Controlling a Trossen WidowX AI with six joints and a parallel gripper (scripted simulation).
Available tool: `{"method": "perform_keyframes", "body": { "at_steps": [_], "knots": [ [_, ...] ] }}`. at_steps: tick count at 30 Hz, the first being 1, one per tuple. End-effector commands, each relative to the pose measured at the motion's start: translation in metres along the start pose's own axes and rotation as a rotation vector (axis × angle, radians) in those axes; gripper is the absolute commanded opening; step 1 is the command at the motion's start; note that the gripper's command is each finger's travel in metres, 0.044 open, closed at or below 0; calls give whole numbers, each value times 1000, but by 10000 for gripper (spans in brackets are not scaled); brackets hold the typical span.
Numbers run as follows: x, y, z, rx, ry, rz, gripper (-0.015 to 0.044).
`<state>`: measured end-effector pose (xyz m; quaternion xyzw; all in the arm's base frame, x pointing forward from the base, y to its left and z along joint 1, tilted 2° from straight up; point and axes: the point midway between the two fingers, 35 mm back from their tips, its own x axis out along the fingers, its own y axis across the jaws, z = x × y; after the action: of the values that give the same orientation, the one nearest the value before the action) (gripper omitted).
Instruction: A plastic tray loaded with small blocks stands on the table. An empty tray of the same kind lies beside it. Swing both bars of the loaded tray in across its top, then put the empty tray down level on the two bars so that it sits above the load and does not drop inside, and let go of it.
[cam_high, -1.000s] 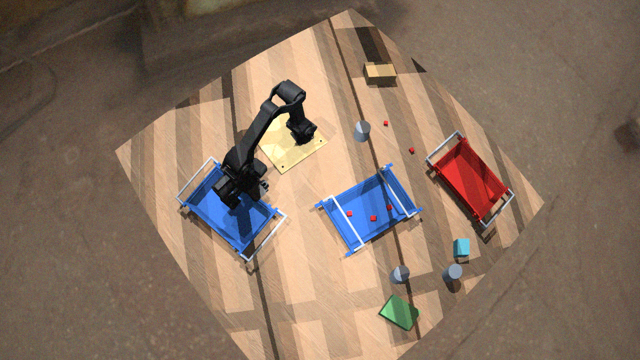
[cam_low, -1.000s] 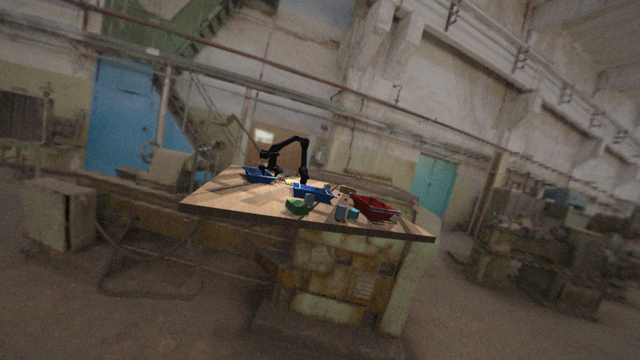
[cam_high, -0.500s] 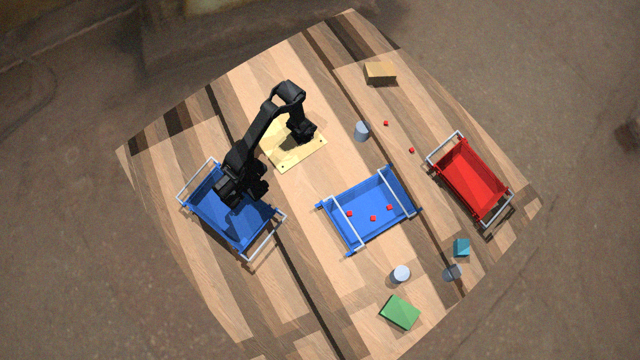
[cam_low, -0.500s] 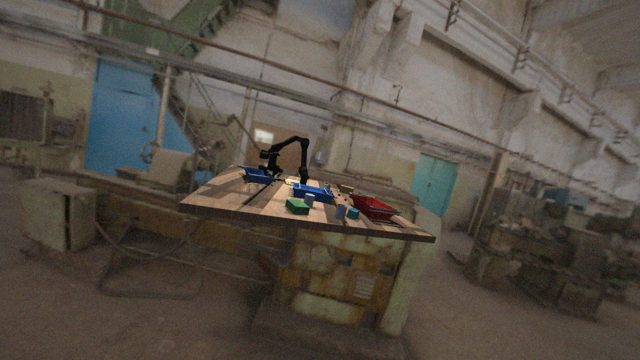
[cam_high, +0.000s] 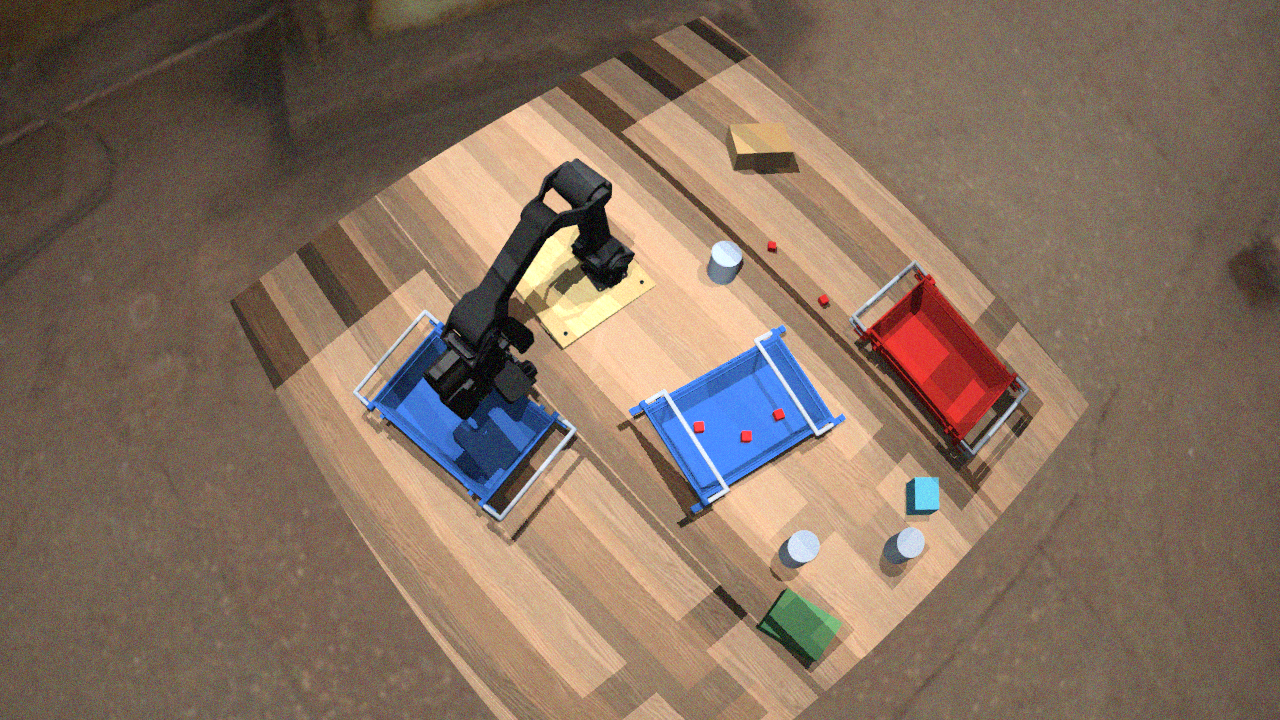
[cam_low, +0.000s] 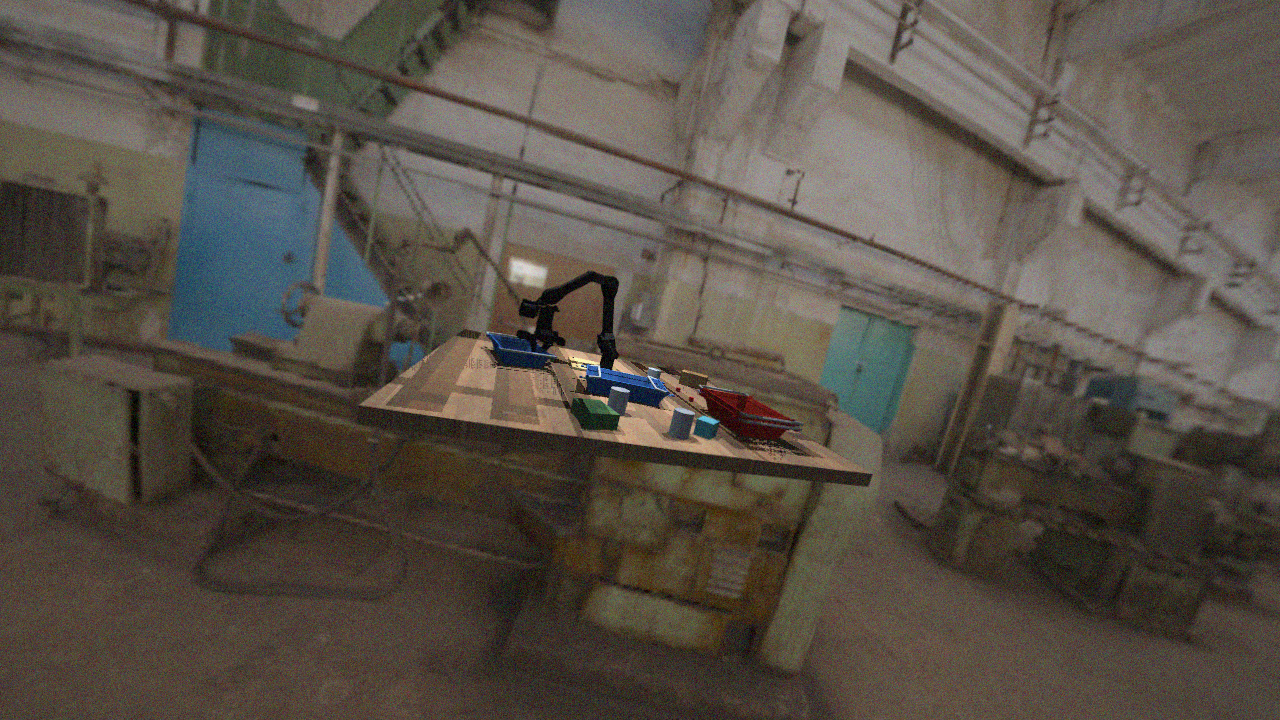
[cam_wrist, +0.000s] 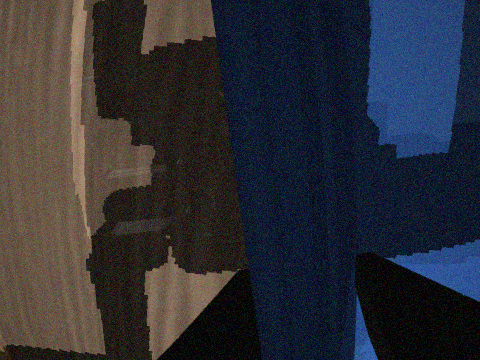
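Note:
The loaded blue tray (cam_high: 726, 389) (cam_low: 626, 385) stands mid-table with three small red blocks (cam_high: 699, 427) (cam_high: 746, 436) (cam_high: 778, 414) inside. Its left wire bar (cam_high: 694, 444) and right wire bar (cam_high: 787, 386) both lie in across its top. The empty blue tray (cam_high: 416, 413) (cam_low: 523, 359) (cam_wrist: 295, 125) stands at the left, its bars (cam_high: 392, 353) (cam_high: 537, 471) out over its ends. My gripper (cam_high: 497, 368) (cam_low: 544, 341) (cam_wrist: 307, 278) is at its long side nearest the arm base, one finger inside and one outside, shut on the wall. The arm partly hides the grip in the top view.
A red tray (cam_high: 935, 358) (cam_low: 747, 414) stands at the right. Grey cylinders (cam_high: 724, 261) (cam_high: 802, 548) (cam_high: 907, 544), a cyan cube (cam_high: 922, 495), a green block (cam_high: 802, 624) and a tan block (cam_high: 760, 145) stand around the loaded tray. Two loose red blocks (cam_high: 771, 246) (cam_high: 823, 300) lie beyond it.

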<state>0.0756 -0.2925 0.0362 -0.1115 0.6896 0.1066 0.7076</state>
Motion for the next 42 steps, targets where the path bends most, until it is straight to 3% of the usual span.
{"method": "perform_keyframes", "body": {
  "at_steps": [1, 17, 29, 42],
  "knots": [
    [0, 2, 1, 3, -3, 7, 103],
    [-17, -1, 0, 3, -3, 6, 0],
    [-79, 1, 0, 3, -3, 6, 0],
    [-80, 1, 0, 3, -3, 6, 0]
  ]
}}
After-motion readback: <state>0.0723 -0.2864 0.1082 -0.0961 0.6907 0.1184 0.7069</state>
